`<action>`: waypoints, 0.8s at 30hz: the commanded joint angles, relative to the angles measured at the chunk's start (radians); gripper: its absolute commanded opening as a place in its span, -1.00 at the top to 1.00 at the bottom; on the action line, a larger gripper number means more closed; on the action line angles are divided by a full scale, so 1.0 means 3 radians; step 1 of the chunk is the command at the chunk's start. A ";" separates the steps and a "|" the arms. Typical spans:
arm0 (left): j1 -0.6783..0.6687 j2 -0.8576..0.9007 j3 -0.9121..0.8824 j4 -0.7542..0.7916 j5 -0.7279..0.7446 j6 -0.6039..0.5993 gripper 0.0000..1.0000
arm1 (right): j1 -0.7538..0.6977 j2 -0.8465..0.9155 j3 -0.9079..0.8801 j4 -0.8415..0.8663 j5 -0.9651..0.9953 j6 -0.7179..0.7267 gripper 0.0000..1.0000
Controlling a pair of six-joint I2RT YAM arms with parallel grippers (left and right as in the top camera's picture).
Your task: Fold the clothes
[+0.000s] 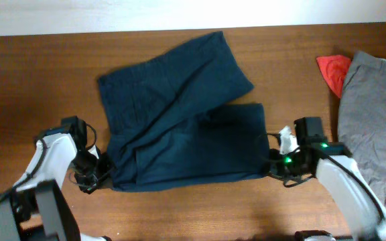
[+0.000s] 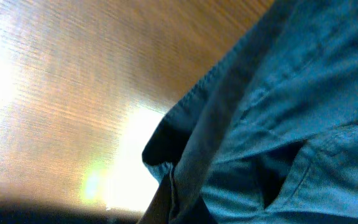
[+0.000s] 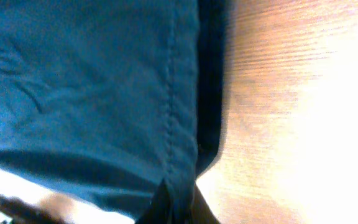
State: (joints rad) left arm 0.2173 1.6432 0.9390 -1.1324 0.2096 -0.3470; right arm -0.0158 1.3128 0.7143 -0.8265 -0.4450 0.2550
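Note:
The dark navy shorts (image 1: pixel 179 114) lie spread on the wooden table, one leg angled to the back right, the other lying across the front. My left gripper (image 1: pixel 104 175) is shut on the shorts' front left corner (image 2: pixel 185 180). My right gripper (image 1: pixel 271 164) is shut on the shorts' front right hem (image 3: pixel 179 155). Both wrist views show navy fabric pinched between dark fingertips at the bottom edge, close to the table top.
A grey garment (image 1: pixel 374 127) lies at the right edge of the table, with a red cloth (image 1: pixel 332 69) beside it at the back. Bare wood table (image 1: pixel 39 87) surrounds the shorts on the left and front.

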 commanded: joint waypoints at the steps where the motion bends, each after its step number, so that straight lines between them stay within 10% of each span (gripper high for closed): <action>1: 0.0005 -0.0440 0.0248 -0.0296 -0.0052 0.0118 0.99 | 0.0006 -0.0662 0.0436 -0.0490 0.0777 0.0055 0.92; 13: 0.0006 -0.1729 0.0267 -0.1197 -0.0041 0.0161 0.99 | 0.0009 -0.1521 0.1329 -0.1999 0.0783 0.0404 0.92; 24: 0.0005 -0.1834 0.0267 -0.0404 -0.0065 0.0292 1.00 | 0.0009 -0.0821 0.1460 -0.0978 0.0760 0.0402 0.92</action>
State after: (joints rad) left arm 0.2089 1.0603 1.0061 -1.3121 0.2886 -0.3035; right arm -0.0055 0.9741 1.1328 -1.1824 -0.3141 0.3668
